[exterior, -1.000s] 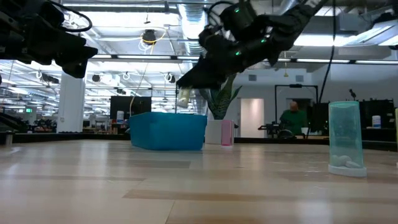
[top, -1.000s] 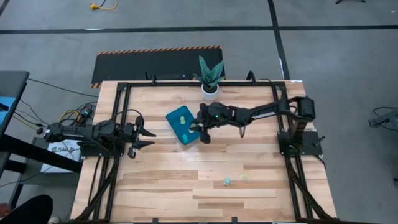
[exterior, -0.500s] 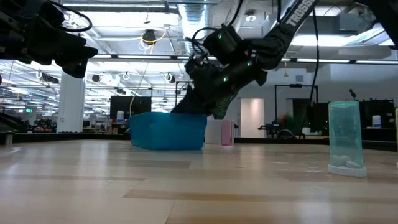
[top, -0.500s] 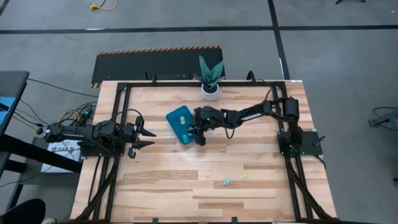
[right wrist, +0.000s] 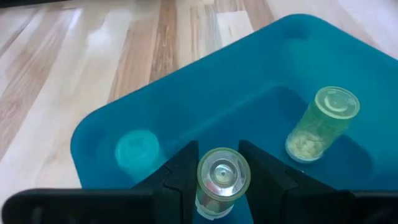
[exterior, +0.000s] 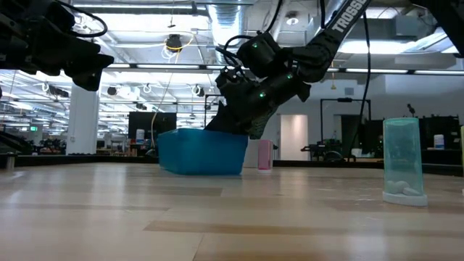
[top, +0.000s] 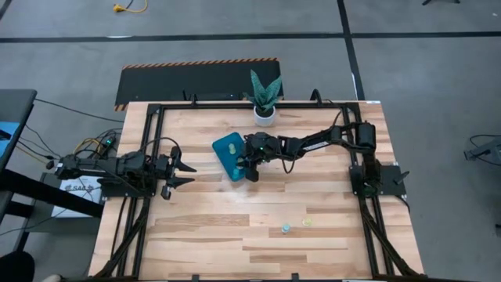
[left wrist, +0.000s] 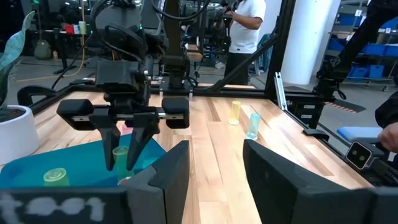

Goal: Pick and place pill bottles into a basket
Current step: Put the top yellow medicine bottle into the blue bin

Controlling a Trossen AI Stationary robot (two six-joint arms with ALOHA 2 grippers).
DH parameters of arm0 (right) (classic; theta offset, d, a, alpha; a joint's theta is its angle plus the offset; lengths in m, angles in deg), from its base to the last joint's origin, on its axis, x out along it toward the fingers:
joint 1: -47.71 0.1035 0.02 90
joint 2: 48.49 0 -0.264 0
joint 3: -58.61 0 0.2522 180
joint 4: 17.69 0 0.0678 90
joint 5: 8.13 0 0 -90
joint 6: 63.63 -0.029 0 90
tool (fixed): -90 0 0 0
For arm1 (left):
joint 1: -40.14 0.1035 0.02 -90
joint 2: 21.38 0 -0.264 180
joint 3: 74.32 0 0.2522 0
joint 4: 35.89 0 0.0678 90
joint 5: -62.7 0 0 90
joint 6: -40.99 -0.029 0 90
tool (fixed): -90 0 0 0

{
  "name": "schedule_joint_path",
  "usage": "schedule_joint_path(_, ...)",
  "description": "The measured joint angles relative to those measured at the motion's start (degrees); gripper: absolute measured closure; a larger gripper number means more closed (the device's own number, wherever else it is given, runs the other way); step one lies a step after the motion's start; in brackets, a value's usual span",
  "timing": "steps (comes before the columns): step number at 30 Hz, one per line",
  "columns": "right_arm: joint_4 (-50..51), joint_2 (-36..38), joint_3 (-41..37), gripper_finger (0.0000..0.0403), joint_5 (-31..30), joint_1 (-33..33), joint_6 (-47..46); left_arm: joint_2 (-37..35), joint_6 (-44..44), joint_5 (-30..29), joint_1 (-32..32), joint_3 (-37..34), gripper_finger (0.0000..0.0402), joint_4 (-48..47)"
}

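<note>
The teal-blue basket (top: 229, 153) lies on the table's middle, in front of the plant pot. In it are a yellow pill bottle (right wrist: 322, 122) standing on end and a teal one (right wrist: 138, 150). My right gripper (top: 250, 164) reaches into the basket from its right side and is shut on a pale yellow pill bottle (right wrist: 221, 179). Two more bottles, teal (top: 286, 228) and yellow (top: 307, 222), stand near the table's front. My left gripper (top: 190, 174) waits open and empty left of the basket. My right gripper pinches the pale yellow bottle between its two fingers (right wrist: 180, 175), just below the cap (right wrist: 222, 172). The fingers slant down from above and from the table's right. The bottle stands on end inside the basket, cap toward the wrist. Whether its bottom rests on the basket floor does not show.
A white pot with a green plant (top: 264, 110) stands at the far edge behind the basket. A dark metal frame (top: 156, 117) runs round the table. The teal bottle stands close before the low camera (exterior: 401, 163). People show in the room beyond the table (left wrist: 244, 28).
My right gripper has gone toward the table's left and down, from above the basket's right edge into the basket, still shut on the pale yellow bottle. The basket has slid a little toward the table's right.
</note>
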Motion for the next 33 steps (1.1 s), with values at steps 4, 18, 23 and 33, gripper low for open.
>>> schedule_joint_path(4, 0.05, 0.04, 0.00, 0.0300, 0.03, 0.00, -0.01, 0.00, 0.00, 0.00, 0.00, 0.00, 0.0262, 0.00)
schedule_joint_path(18, 10.50, 0.07, 6.65, 0.0300, 0.22, 0.42, 4.02, 0.00, 0.00, 0.00, 0.01, 0.00, 0.0262, 0.02)
schedule_joint_path(23, 12.74, 0.09, 8.61, 0.0300, 0.28, 0.44, 4.94, 0.00, 0.00, 0.00, 0.01, 0.00, 0.0262, 0.02)
schedule_joint_path(33, 16.45, 0.09, 8.61, 0.0275, 0.28, -0.80, 4.08, 0.00, 0.00, 0.00, 0.00, 0.00, 0.0262, 0.02)
